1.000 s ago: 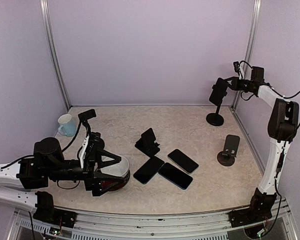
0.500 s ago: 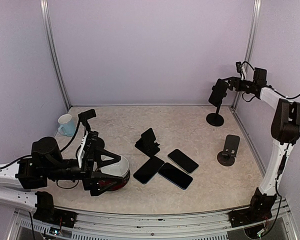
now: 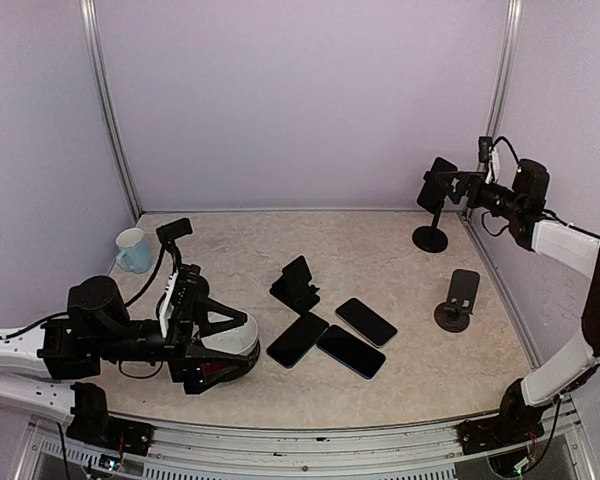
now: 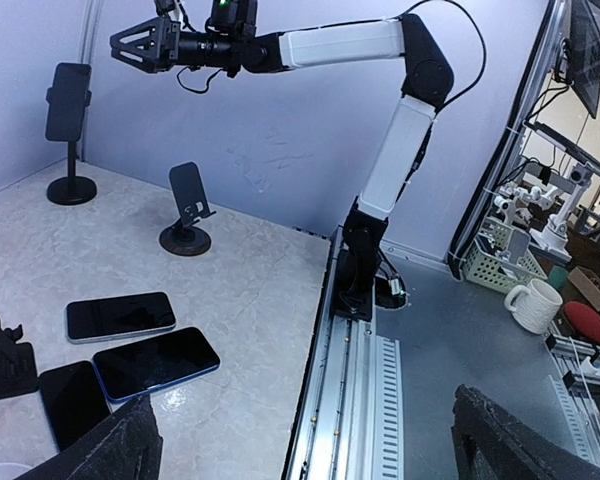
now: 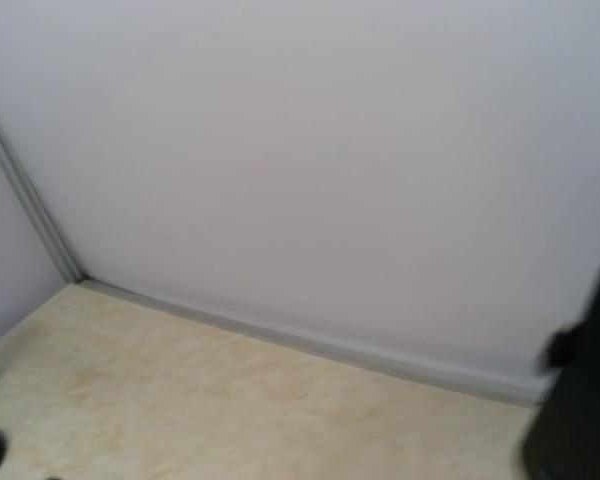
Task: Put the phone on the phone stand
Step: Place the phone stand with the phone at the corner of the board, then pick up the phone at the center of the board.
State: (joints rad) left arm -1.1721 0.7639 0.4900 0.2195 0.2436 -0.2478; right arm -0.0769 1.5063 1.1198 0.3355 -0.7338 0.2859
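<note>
The phone (image 3: 439,183) stands upright on the tall phone stand (image 3: 430,238), whose round base sits on the bench (image 3: 380,265) at about 2 o'clock, close to the far right corner. The right tool (image 4: 128,47) is level with the top of that phone, on its 3 o'clock side. Its fingers are spread wide and hold nothing. The left wrist view shows a clear gap between them and the phone.

The left tool (image 3: 223,338) is held well above the bench at about 8 o'clock, aimed toward 3 o'clock. Its fingers are also wide apart and empty, and they reach over a white bowl with a red base (image 3: 242,352).

Three more phones lie flat, face up, just on the 5 o'clock side of the bench's middle. A dark one (image 3: 298,340) is nearest the bowl, a blue-edged one (image 3: 351,351) lies beside it, and a third (image 3: 366,321) sits just beyond toward 2 o'clock. A small folding stand (image 3: 295,283) is near the centre, at 12 o'clock from the dark phone. A short stand with a round base (image 3: 456,300) is at about 4 o'clock and carries nothing. A pale mug (image 3: 132,250) sits at 10 o'clock by the left wall.

The right wrist view is blurred. It shows only the wall, a strip of bench, a bit of the mug and a dark shape (image 5: 580,400) at its left edge, and a dark shape at its right edge that I cannot identify.
</note>
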